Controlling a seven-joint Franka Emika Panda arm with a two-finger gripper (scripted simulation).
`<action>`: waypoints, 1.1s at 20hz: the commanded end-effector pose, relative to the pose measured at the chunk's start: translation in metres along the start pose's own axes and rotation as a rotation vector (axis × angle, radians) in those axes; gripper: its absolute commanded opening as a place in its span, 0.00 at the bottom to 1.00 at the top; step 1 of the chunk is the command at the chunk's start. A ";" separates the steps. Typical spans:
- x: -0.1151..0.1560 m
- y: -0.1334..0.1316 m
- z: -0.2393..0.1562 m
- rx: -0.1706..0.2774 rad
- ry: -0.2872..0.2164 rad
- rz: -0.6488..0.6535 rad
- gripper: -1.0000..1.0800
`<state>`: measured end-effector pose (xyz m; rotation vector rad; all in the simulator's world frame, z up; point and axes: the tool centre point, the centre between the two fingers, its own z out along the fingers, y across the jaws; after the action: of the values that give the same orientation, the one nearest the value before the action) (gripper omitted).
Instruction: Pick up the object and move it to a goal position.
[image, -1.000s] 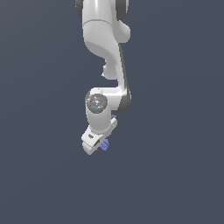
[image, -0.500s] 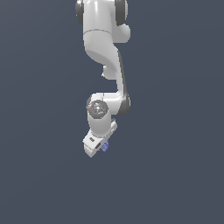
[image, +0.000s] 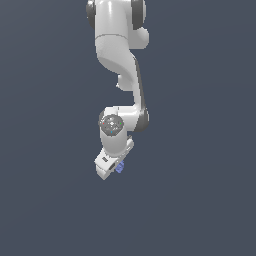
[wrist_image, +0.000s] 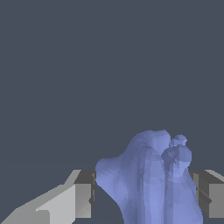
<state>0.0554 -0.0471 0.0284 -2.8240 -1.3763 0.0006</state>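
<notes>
Lumpy periwinkle-blue object (wrist_image: 151, 179) clamped between the grey finger pads (wrist_image: 83, 200) of the white robot gripper (wrist_image: 144, 199).

In the wrist view the small, irregular blue piece fills the space between the two fingers, its rounded flank touching one pad and its knobbly side with small protrusions reaching the other, so the jaws are closed down to the width of the piece and grip it; behind it there is only flat, dark slate-grey background. In the exterior view the object (image: 120, 168) shows as a tiny blue speck at the tip of the gripper (image: 111, 168), just on the exterior view's right of the white finger block, below the round wrist joint of the white jointed Panda arm (image: 117, 45), which hangs down from the top of the picture.
</notes>
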 end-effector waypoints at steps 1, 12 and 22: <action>0.000 0.000 0.000 0.000 0.000 0.000 0.00; -0.009 -0.012 -0.027 0.000 0.000 0.000 0.00; -0.029 -0.042 -0.093 -0.001 -0.002 0.000 0.00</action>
<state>0.0111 -0.0447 0.1094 -2.8247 -1.3767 0.0027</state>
